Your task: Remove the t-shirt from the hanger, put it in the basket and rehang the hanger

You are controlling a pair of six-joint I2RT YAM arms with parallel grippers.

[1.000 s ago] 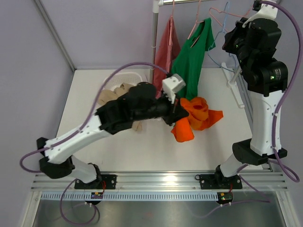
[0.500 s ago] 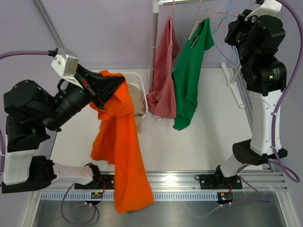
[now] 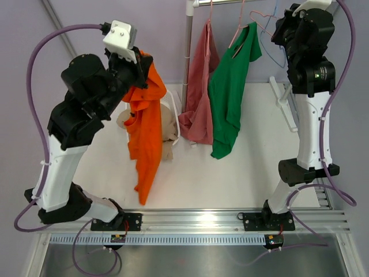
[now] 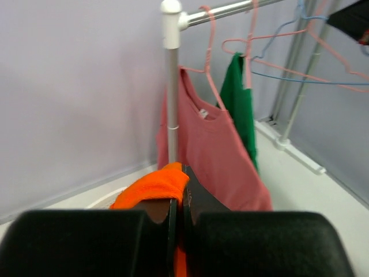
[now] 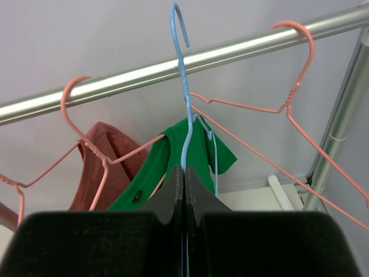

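Note:
My left gripper is shut on an orange t-shirt and holds it high at the left. The shirt hangs free of any hanger, over the white basket. In the left wrist view the orange cloth is pinched between the closed jaws of that gripper. My right gripper is up by the rail at the top right, shut on the neck of an empty blue hanger. The right gripper holds its hook up in front of the metal rail.
A green t-shirt and a red t-shirt hang on pink hangers from the rail beside the rack's upright pole. An empty pink hanger also hangs there. Beige clothes lie in the basket. The rack's white foot is at the right.
The orange t-shirt went from being held bunched up over the table's middle to hanging from my left gripper, which swung left and up over the basket. My right gripper rose slightly with the blue hanger.

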